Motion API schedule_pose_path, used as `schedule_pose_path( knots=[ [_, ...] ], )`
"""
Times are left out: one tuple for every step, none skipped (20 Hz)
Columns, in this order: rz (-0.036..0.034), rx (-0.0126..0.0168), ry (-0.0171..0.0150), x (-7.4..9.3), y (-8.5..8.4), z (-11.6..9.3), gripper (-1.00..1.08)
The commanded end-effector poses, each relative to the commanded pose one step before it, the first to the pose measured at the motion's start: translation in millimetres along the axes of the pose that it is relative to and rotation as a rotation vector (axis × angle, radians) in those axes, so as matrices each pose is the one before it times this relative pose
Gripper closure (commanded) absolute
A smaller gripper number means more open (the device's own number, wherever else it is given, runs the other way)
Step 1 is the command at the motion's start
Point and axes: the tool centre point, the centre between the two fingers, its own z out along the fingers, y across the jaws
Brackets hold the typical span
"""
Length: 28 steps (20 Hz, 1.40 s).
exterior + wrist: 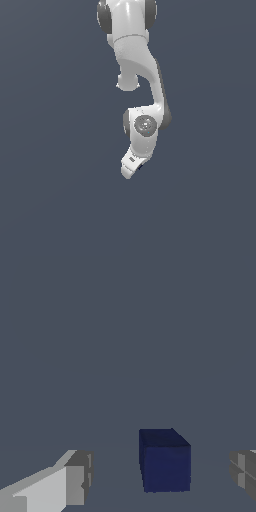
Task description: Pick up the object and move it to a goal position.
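Observation:
In the wrist view the dark navy-blue cube point(165, 461) sits between my two fingers. One grey fingertip point(77, 478) is on one side of it and the other fingertip point(243, 472) is on the opposite side, each with a clear gap to the cube. My gripper point(161, 476) is open and holds nothing. In the exterior view the white gripper point(131, 169) points down at the lower middle of the picture. The cube shows there only as a dark speck point(140, 166) at the hand's edge.
A plain dark grey-blue surface fills both views. The white arm point(137, 55) comes down from the top of the exterior view. No other objects or goal marker show.

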Motion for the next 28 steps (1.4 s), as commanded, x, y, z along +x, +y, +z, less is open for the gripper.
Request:
schedule_pose_path(
  knots=[
    [-0.00118, -0.00045, 0.00036, 0.07, -0.10, 9.93, -0.92],
    [0.00000, 0.00000, 0.00000, 0.02, 0.20, 2.30, -0.92],
    [0.00000, 0.00000, 0.00000, 0.14, 0.23, 1.51, -0.92],
    [0.00000, 0.00000, 0.00000, 0.26, 0.26, 0.73, -0.92],
    [0.00000, 0.00000, 0.00000, 0.31, 0.25, 0.05, -0.92],
    [0.00000, 0.00000, 0.00000, 0.14, 0.10, -0.11, -0.92],
    [0.00000, 0.00000, 0.00000, 0.00, 0.00, 0.00, 1.08],
    [0.00000, 0.00000, 0.00000, 0.00, 0.00, 0.00, 1.08],
    [0.00000, 0.00000, 0.00000, 0.00, 0.00, 0.00, 1.08],
    [0.00000, 0.00000, 0.00000, 0.00, 0.00, 0.00, 1.08],
    [0.00000, 0.00000, 0.00000, 0.00, 0.00, 0.00, 1.08],
    [0.00000, 0.00000, 0.00000, 0.00, 0.00, 0.00, 1.08],
    [0.00000, 0.00000, 0.00000, 0.00, 0.00, 0.00, 1.08],
    [0.00000, 0.00000, 0.00000, 0.00, 0.00, 0.00, 1.08],
    [0.00000, 0.00000, 0.00000, 0.00, 0.00, 0.00, 1.08],
    [0.00000, 0.00000, 0.00000, 0.00, 0.00, 0.00, 1.08],
    [0.00000, 0.00000, 0.00000, -0.04, -0.02, -0.04, 1.08],
    [0.00000, 0.00000, 0.00000, -0.03, -0.14, -0.11, 1.08],
    [0.00000, 0.00000, 0.00000, -0.08, -0.42, -0.33, 1.08],
    [0.00000, 0.00000, 0.00000, -0.13, -0.70, -0.55, 1.08],
    [0.00000, 0.00000, 0.00000, -0.19, -0.99, -0.77, 1.08],
    [0.00000, 0.00000, 0.00000, -0.24, -1.28, -1.00, 1.08],
    [0.00000, 0.00000, 0.00000, -0.30, -1.57, -1.23, 1.08],
    [0.00000, 0.00000, 0.00000, -0.35, -1.87, -1.47, 1.08],
    [0.00000, 0.00000, 0.00000, -0.41, -2.18, -1.71, 1.08],
    [0.00000, 0.00000, 0.00000, -0.47, -2.50, -1.96, 1.08],
    [0.00000, 0.00000, 0.00000, -0.53, -2.83, -2.22, 1.08],
    [0.00000, 0.00000, 0.00000, -0.59, -3.17, -2.48, 1.08]
  ],
)
